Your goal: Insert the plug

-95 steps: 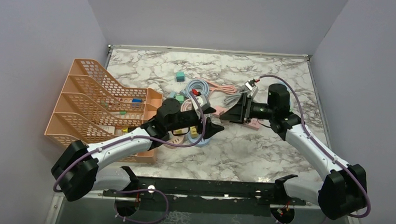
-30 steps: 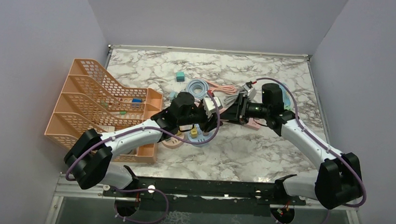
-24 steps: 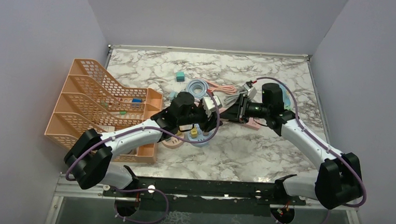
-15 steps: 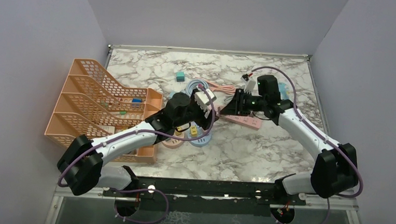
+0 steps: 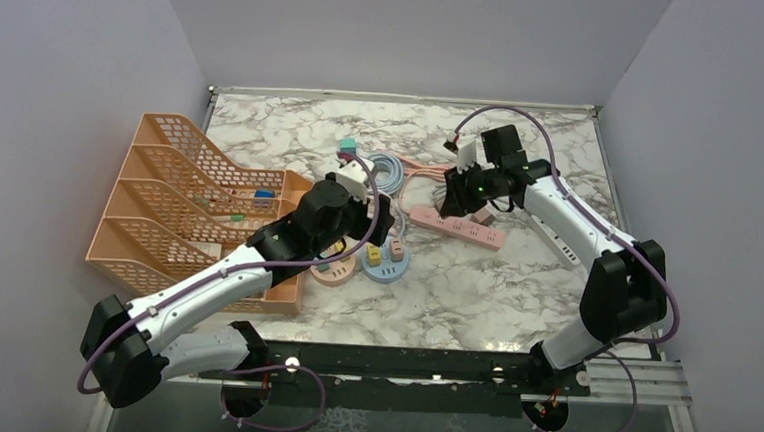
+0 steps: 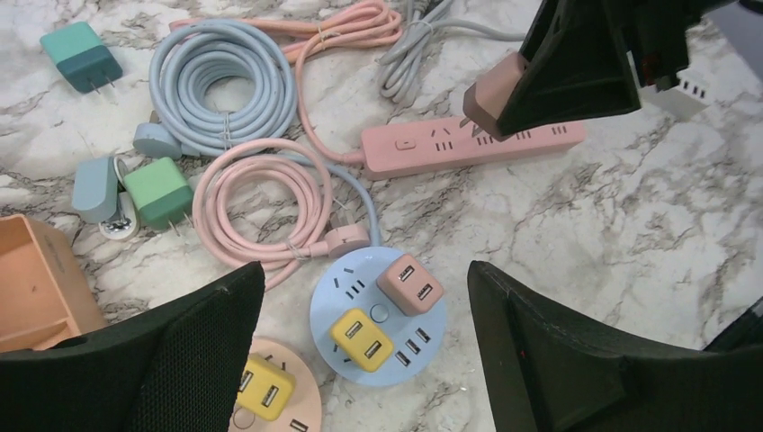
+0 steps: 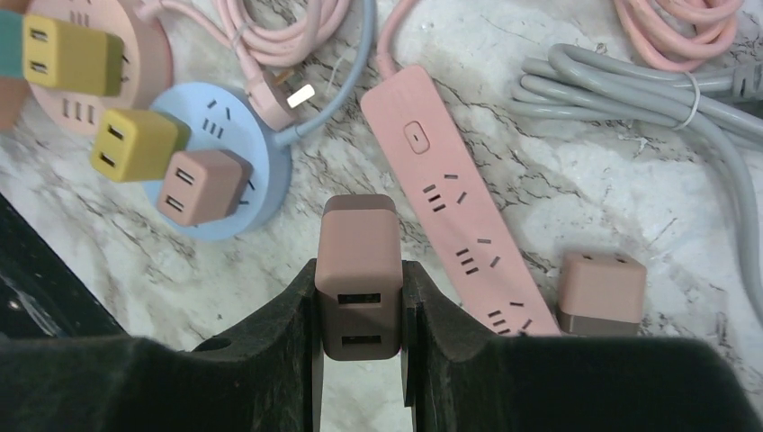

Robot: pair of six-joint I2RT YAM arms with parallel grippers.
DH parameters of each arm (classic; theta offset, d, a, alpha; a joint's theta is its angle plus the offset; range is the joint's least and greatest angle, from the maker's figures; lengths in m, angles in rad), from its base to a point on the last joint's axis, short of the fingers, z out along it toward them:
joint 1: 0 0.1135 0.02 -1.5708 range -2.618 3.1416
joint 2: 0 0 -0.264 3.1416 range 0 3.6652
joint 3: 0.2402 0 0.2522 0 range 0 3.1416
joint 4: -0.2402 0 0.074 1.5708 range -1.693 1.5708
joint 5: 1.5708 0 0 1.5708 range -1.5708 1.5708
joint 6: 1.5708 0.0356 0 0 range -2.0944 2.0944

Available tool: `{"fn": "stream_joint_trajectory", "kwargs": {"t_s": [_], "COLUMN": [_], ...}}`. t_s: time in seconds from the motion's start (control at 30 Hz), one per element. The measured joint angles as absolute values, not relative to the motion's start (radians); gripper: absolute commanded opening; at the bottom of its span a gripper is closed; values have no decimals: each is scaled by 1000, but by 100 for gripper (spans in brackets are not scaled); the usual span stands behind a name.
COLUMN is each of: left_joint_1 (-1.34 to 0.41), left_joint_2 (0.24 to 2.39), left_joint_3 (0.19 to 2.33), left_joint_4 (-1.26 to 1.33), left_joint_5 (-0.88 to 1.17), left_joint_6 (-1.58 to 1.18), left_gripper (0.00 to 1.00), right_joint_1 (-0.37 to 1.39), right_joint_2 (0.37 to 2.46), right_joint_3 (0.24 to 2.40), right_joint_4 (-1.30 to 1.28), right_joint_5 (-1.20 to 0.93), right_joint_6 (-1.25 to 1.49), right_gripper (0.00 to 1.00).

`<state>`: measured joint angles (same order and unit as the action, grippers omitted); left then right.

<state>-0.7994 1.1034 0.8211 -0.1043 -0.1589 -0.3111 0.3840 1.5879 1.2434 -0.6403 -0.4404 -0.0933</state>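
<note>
While right gripper [image 7: 360, 274] clamps plug [image 7: 358, 243], seemingly beside the strip [image 7: 450, 211] edge, left gripper [image 6: 364, 274] gapes.

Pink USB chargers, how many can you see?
3. One charger in the right tool, one plugged into the blue round socket, one lying beside the pink power strip. Others may be hidden.

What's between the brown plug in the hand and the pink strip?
Nothing. Right wrist view shows only bare marble between the brown plug in the right hand and the pink strip.

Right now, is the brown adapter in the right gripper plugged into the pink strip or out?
Out: the right gripper holds the brown adapter in the air beside the pink strip.
</note>
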Motion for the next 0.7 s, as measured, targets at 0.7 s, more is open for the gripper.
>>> {"fn": "stream_joint_trajectory", "kwargs": {"t_s": [0.7], "left_joint_1": [-799], "left_joint_2": [1076], "left_joint_3": [821], "left_joint_4": [-151], "left_joint_5": [-211], "left_joint_6": [-458], "left_gripper": [92], "right_joint_1": [384], "right_joint_2": [1809], "right_joint_3": [1407], "right_joint_4": [-826], "right_joint_5": [-373], "right_joint_6": [-454], "right_gripper": [1]}}
